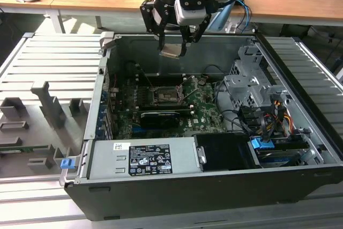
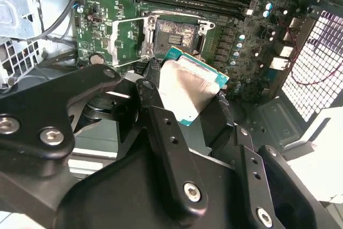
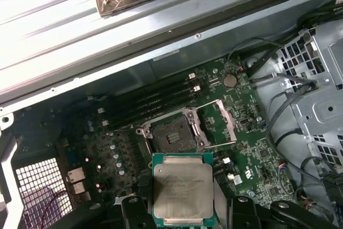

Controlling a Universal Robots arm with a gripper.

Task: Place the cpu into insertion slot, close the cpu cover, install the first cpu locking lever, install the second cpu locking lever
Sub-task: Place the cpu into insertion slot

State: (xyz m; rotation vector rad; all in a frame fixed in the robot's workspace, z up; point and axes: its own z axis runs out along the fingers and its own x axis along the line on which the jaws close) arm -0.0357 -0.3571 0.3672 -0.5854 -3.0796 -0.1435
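My gripper [image 1: 172, 46] hangs above the open computer case, shut on the cpu [image 1: 172, 51], which it holds by two opposite edges. In both wrist views the cpu [image 3: 182, 186] [image 2: 187, 88] shows its silvery metal top and green rim between the black fingers [image 2: 159, 127]. Well below it, apart from it, the insertion slot [image 3: 170, 132] [image 2: 172, 36] [image 1: 167, 96] lies bare on the green board, a square black socket with a dark centre. The cpu cover [image 3: 229, 124] [image 2: 114, 41] stands swung open beside the slot.
The case wall [image 1: 177, 52] rises right behind the gripper. Memory sticks [image 3: 144, 103] run along one side of the slot, and a long black card [image 1: 159, 116] lies on its near side. A drive cage with cables [image 1: 252, 95] fills the exterior view's right.
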